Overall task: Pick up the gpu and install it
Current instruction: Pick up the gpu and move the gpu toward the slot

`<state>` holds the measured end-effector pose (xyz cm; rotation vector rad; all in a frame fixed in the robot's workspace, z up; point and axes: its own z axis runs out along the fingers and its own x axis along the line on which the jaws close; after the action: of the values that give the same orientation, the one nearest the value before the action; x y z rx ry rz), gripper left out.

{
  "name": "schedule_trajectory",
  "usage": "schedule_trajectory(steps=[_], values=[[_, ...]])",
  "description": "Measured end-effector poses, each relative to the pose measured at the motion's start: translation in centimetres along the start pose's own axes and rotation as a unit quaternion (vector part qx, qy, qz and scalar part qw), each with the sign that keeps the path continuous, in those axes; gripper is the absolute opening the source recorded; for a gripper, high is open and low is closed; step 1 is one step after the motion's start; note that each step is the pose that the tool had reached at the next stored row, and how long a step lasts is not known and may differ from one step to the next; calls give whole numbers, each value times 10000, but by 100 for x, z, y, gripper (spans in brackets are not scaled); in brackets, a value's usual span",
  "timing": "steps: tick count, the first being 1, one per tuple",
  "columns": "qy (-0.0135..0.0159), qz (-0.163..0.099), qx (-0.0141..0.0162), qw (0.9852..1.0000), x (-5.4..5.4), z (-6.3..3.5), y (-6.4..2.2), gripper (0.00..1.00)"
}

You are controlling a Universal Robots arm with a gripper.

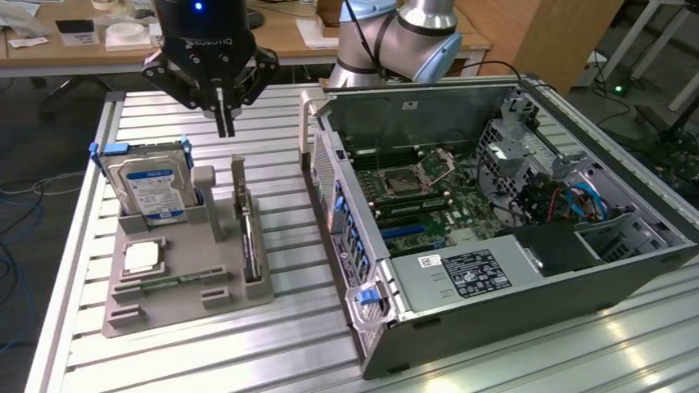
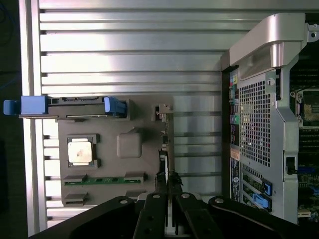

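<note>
Bench (image 1: 164, 360) of ribbed aluminium carried everything you were working with. On it, toward the exterior view's right, the open computer case (image 1: 513, 315) lay on its side with its motherboard (image 1: 437, 205) exposed. The perforated rear panel of that case faced the grey fixture tray (image 1: 186, 246). The tray sat on the bench just beside the case, toward the exterior view's left.

Your arm (image 1: 399, 41) rose behind the case, and its end effector (image 1: 226, 127) hung above the far end of the tray, clear of every part. Its two fingers were drawn together with barely a sliver between them, and they held nothing. In the wrist view the end effector (image 2: 167, 179) pointed down in line with the card's thin top edge.

The blue-labelled hard drive (image 1: 150, 184) stood upright in the slot at the tray's far end, its blue side rails showing. The gpu (image 1: 249, 241) stood on its long edge in the narrow slot along the side of the tray nearest the case, untouched, with a grey upright at each end. From the wrist view the gpu (image 2: 163, 149) showed edge-on as a thin dark strip.

The square silver processor chip (image 1: 142, 258) lay flat in its recess on the tray, apart from the card. The green memory stick (image 1: 169, 284) lay in the clips beside the chip, at the tray's near end.
</note>
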<state>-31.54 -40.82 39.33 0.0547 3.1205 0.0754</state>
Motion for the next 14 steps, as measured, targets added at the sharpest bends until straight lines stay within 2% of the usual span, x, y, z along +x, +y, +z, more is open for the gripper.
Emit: schedule_trajectory(steps=[2,3,5,6,7,8,9,10,11,14], values=[[0,0,0,10000,0,0,0,24],[0,0,0,10000,0,0,0,24],[0,0,0,10000,0,0,0,35],[0,0,0,10000,0,0,0,35],[0,0,0,10000,0,0,0,41],[0,0,0,10000,0,0,0,41],[0,0,0,10000,0,0,0,47],[0,0,0,10000,0,0,0,47],[0,-1,0,10000,0,0,0,53],[7,-59,-2,10000,1,9,-2,53]])
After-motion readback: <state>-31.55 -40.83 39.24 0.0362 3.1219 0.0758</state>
